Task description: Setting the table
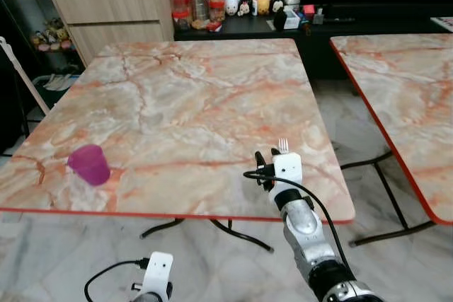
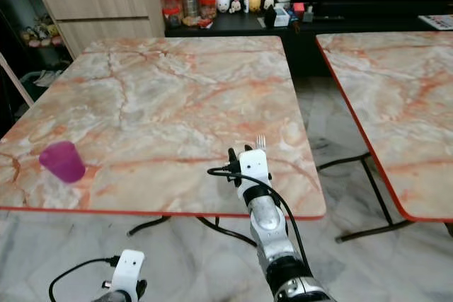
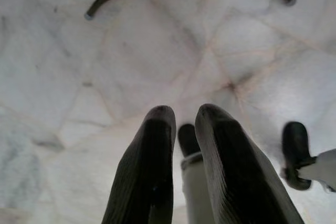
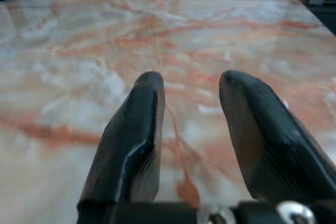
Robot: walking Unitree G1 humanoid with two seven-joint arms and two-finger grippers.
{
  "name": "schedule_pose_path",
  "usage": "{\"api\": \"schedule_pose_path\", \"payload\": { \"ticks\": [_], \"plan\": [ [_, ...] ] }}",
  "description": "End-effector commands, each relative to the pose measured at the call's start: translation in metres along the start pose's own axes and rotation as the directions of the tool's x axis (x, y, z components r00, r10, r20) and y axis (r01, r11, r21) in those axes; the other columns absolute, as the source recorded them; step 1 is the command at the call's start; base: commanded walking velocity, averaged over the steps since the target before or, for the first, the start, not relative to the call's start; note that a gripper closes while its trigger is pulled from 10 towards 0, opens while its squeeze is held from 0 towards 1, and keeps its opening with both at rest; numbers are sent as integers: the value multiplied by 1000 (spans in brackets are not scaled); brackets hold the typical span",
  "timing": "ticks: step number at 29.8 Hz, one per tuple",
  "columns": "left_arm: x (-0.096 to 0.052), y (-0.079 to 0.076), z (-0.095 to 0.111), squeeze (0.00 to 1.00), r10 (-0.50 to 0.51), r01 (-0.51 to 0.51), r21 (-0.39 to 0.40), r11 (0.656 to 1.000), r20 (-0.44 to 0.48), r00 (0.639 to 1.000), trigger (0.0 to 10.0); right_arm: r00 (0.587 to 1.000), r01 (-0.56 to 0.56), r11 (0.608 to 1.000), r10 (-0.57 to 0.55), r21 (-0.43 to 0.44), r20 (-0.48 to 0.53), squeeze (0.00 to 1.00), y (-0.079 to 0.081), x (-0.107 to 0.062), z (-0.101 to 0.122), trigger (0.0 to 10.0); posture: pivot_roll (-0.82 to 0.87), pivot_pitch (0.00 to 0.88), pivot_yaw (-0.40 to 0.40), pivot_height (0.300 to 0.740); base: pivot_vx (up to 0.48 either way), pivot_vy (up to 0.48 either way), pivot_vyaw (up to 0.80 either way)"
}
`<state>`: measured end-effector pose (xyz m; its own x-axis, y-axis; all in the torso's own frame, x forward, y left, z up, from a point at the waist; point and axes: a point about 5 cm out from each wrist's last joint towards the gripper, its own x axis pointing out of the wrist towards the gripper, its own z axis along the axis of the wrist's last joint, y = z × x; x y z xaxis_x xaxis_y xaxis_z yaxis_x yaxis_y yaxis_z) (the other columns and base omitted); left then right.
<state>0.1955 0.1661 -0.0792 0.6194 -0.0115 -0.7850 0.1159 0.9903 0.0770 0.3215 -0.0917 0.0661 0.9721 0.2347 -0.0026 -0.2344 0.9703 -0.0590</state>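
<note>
- Fork (image 1: 283, 146) tines show on the marble table (image 1: 198, 104) just past the right gripper (image 4: 191, 90), whose jaws are spread with nothing between them.
- Purple cup (image 1: 89, 164) stands well apart, near the table's left front edge.
- Left gripper (image 3: 184, 116) hangs over the floor (image 3: 79, 77), jaws nearly together, empty.

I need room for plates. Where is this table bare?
Most of the table is bare, from the purple cup at the near left across to the right gripper and fork at the near right.
</note>
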Motion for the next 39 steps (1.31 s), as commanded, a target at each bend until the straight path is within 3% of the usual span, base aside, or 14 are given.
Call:
{"api": "schedule_pose_path", "payload": {
  "ticks": [1, 14, 31, 32, 33, 36, 37, 38, 39],
  "plan": [
    [1, -4, 5, 0, -9, 9, -5, 1000, 15, 1000, 10000, 1000, 30, 1000, -30, 2, 1, 0, -11, -1, 0, 10000, -94, 0, 54, 740, 390, 0, 0],
    [1, -4, 6, 0, -19, 19, -2, 1000, 14, 1000, 10000, 998, 64, 998, -64, -12, 11, 0, -15, -9, -4, 10000, -97, 0, 60, 740, 100, 0, -40],
    [1, -1, 7, 0, -15, 15, 3, 1000, 16, 1000, 10000, 990, 103, 993, -107, -51, -94, 0, -19, -28, -20, 10000, -105, 0, 71, 740, 0, 0, 0],
    [1, -1, 7, 0, -16, 16, 5, 1000, 16, 1000, 10000, 988, 110, 992, -115, -56, -101, 82, -20, -28, -21, 10000, -106, 0, 71, 740, 0, 0, 0],
    [1, -1, 7, 0, -16, 16, 5, 1000, 16, 1000, 10000, 988, 111, 992, -116, -52, -102, 1000, -20, -28, -20, 10000, -106, 0, 71, 740, 0, 0, 0],
    [1, -1, 7, 0, -16, 16, 6, 1000, 16, 1000, 10000, 981, 140, 990, -143, -33, -128, 1000, -21, -28, -21, 10000, -106, 0, 71, 740, 0, 0, 0],
    [1, -1, 7, 0, -15, 15, 6, 1000, 15, 1000, 10000, 969, 166, 986, -168, -26, -183, 1000, -23, -27, -24, 10000, -106, 0, 71, 740, 0, 0, 0],
    [1, -1, 6, 0, -14, 14, 4, 1000, 14, 1000, 10000, 964, 160, 987, -160, -15, -212, 706, -21, -27, -26, 10000, -106, 0, 71, 740, 0, 0, 0],
    [1, -1, 6, 0, -13, 13, 3, 1000, 14, 1000, 10000, 961, 153, 988, -151, -9, -230, 706, -21, -28, -27, 10000, -106, 0, 71, 740, 0, 0, 0]
  ]
}}
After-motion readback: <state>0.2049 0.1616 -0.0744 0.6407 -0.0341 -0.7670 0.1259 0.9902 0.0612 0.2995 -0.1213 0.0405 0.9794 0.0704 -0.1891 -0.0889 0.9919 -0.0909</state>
